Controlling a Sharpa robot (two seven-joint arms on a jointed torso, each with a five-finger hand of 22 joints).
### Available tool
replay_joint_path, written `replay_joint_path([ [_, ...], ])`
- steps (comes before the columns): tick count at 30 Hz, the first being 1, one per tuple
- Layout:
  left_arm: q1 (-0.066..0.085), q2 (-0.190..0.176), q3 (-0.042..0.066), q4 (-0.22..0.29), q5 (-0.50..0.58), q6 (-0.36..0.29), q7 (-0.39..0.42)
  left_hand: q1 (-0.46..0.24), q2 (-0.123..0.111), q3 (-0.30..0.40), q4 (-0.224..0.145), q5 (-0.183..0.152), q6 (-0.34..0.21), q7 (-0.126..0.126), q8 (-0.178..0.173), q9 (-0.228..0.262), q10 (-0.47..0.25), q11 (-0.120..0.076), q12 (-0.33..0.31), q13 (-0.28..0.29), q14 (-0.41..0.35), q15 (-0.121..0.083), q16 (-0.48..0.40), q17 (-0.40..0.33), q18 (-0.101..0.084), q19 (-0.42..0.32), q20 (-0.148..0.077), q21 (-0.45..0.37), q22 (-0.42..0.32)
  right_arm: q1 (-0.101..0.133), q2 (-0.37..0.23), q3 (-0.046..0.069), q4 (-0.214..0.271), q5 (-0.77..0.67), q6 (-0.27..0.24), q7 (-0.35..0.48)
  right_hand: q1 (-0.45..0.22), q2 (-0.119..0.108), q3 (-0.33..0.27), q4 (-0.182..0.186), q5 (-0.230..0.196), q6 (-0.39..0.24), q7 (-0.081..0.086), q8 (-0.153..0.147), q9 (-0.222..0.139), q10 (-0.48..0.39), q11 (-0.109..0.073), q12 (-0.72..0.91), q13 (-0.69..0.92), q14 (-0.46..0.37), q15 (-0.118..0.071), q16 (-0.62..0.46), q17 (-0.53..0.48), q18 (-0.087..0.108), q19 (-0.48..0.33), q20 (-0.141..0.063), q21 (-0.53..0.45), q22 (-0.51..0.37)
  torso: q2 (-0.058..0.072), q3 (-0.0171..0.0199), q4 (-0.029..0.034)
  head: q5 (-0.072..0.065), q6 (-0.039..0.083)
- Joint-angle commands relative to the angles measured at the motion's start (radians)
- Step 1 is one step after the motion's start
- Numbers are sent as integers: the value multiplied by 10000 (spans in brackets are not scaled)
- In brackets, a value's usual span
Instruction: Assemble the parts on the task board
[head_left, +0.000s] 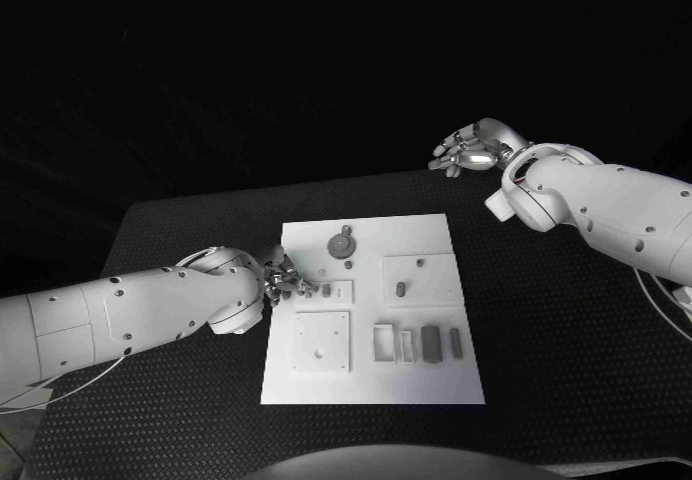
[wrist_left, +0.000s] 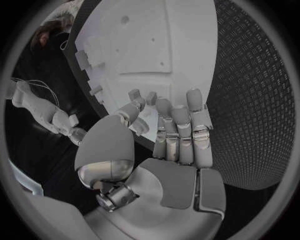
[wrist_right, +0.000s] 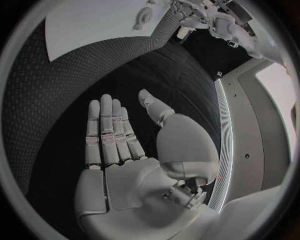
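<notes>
Lying flat on the black textured worktop (head_left: 562, 350), the white rectangular task board (head_left: 433, 385) carries small grey parts (head_left: 430, 344) in its near half. At its left edge the left robot hand (head_left: 284, 277) hovers with fingers drawn together, grasping nothing. Farther off, the right robot hand (head_left: 469, 150) is raised, released, fingers apart.

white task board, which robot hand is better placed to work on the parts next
Left. The left robot hand hovers at the white task board's left edge beside the small grey parts; the right robot hand is raised beyond the far corner, open.
</notes>
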Motion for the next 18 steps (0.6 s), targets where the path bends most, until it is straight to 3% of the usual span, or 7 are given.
replay_joint_path([
  [1, -35, -6, -29, 18, -240, 289, -168, -17, -130, -5, 104, -53, -111, 32, -60, 10, -68, -4, 65, 9, -49, -53, 50, -17, -148, -17, -44, 29, 195, -4, -5, 3, 16, -7, 99, 69, -42, -24, 30, 3, 27, -61, -17, 23, -17, -78, -9, 45, -15, 34, 13, -57, 13, 82, -10, 27, -42, 11, -1, 7, -8, -4, -1],
  [13, -33, -154, -21, 35, -225, 237, -28, -36, -160, -4, 279, -55, -99, 26, -60, 15, -67, -11, 84, 11, -46, -63, 67, -20, -148, -10, -56, 32, 196, -4, -25, 3, 26, -8, 77, 71, -52, -26, 29, 14, 26, -59, -16, 27, -18, -78, -8, 52, -23, 37, 15, -62, 20, 82, -8, 30, -42, 14, -6, -3, 1, -22, 27],
  [18, -26, -299, 57, 134, 83, 194, 77, -189, -290, -72, 583, -62, -93, 24, -63, 20, -90, -10, 85, 3, -71, -54, 69, -33, -148, -42, -50, 15, 193, -4, -17, 3, 18, -8, 59, 75, -61, -33, 26, 18, 26, -60, -15, 27, -19, -78, -7, 55, -26, 37, 15, -64, 23, 82, -7, 32, -42, 15, -11, -2, 4, -19, 66],
])
